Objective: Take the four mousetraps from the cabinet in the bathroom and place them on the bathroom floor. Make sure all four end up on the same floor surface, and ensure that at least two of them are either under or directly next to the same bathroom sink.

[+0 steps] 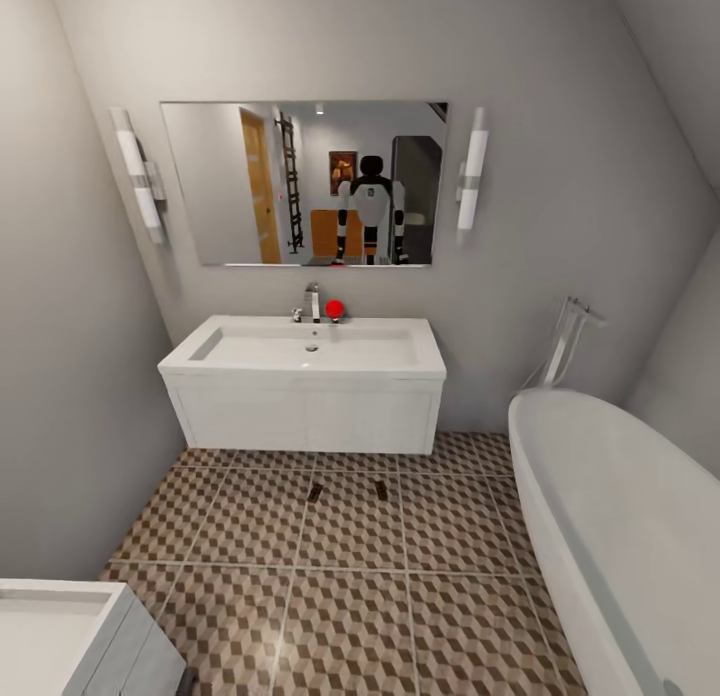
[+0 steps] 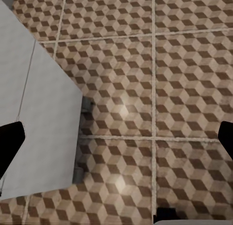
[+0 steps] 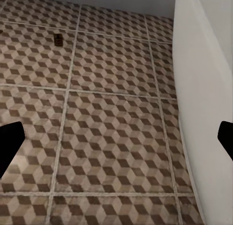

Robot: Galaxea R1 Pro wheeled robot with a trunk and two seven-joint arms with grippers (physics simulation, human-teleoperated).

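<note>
the head view faces a white rectangular bathroom sink [image 1: 305,348] on a wall-hung white vanity [image 1: 305,416], with a chrome tap [image 1: 313,301] at its back edge and a small red ball-like object [image 1: 334,309] just beside the tap. above it hangs a wide mirror [image 1: 305,181] flanked by two tube wall lights [image 1: 137,176] [image 1: 472,176]; the mirror reflects the robot's black and white trunk, an orange-brown piece of furniture behind it and a wooden door. two mousetraps [image 1: 315,493] [image 1: 381,489] lie flat on the cube-patterned bathroom floor [image 1: 350,596], near each other but apart, just in front of the vanity. an oval white bathtub [image 1: 610,516] curves along the right, with a chrome floor-standing tap [image 1: 562,346] behind its head end. a corner of another white unit [image 1: 70,636] sits at the lower left.

in the left wrist view the left end effector [image 2: 116,140] hangs over tiled floor beside a white panel [image 2: 34,123], its dark fingertips [image 2: 9,137] spread wide with nothing between them. in the right wrist view the right end effector [image 3: 116,142] is likewise spread and empty above the tiles, next to the bathtub's white side [image 3: 204,89]; one mousetrap [image 3: 58,39] lies on the floor further off
</note>
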